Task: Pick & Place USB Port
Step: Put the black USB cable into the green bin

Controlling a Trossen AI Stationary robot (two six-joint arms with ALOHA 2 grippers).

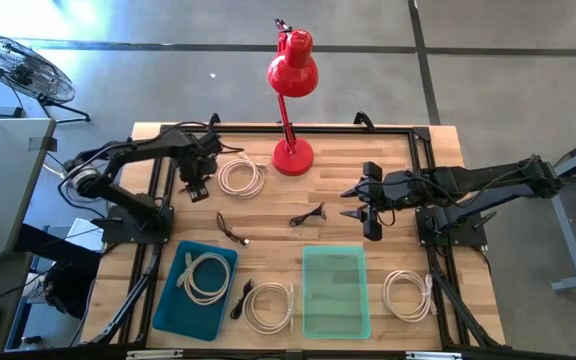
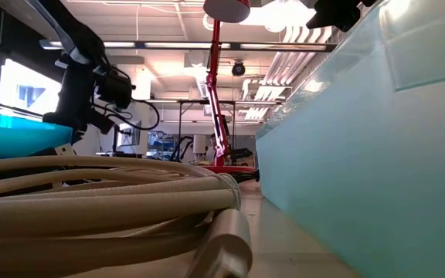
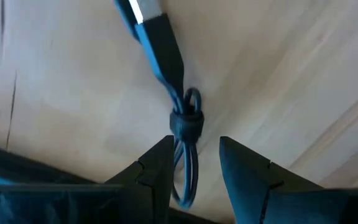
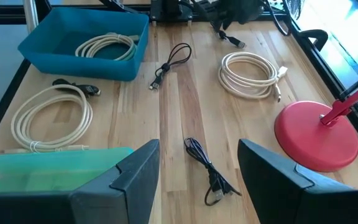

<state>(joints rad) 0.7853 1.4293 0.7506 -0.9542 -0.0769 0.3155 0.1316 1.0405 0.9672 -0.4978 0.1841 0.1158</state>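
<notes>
Jaws of the left gripper [image 3: 194, 171] sit half open around a small black USB cable [image 3: 182, 118] on the desk [image 1: 268, 215], left of the red lamp [image 1: 292, 155]. Cable could slip out if they close off-center. Right gripper [image 4: 197, 165], near the lamp, waits half open, empty.

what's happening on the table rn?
The left gripper is down over a short black USB cable at the back-left of the wooden table, its open fingers straddling the cable's bundled loop but not closed on it. The right gripper hangs open over mid-table, holding nothing. The blue bin already holds one white coiled cable; the green bin looks empty. More white coils and short black cables lie loose on the table around a red desk lamp.
</notes>
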